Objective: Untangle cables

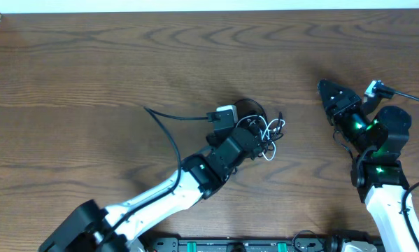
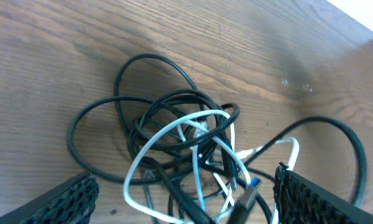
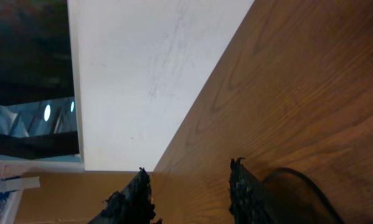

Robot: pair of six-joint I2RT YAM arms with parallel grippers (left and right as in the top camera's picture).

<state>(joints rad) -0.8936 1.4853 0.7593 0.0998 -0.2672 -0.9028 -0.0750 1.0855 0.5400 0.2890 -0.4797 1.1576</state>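
Hovering over the tangled bundle of thin black and white cables [image 2: 193, 134] mid-table, the left gripper [image 2: 186, 193] is holding its fingers wide apart around it; the right gripper [image 3: 189, 186], well off to the right above the brown wooden table [image 1: 125, 56], is standing partly apart, gripping nothing.

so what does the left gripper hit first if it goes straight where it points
The tangled cables, which lie just ahead between the fingers of the open left gripper; exact depth is unclear.

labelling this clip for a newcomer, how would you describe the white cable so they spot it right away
Start near the middle of the wooden table, where the left end effector hovers open over a small cable tangle. The white cable loops through its centre, pale against the thin black cords around it.
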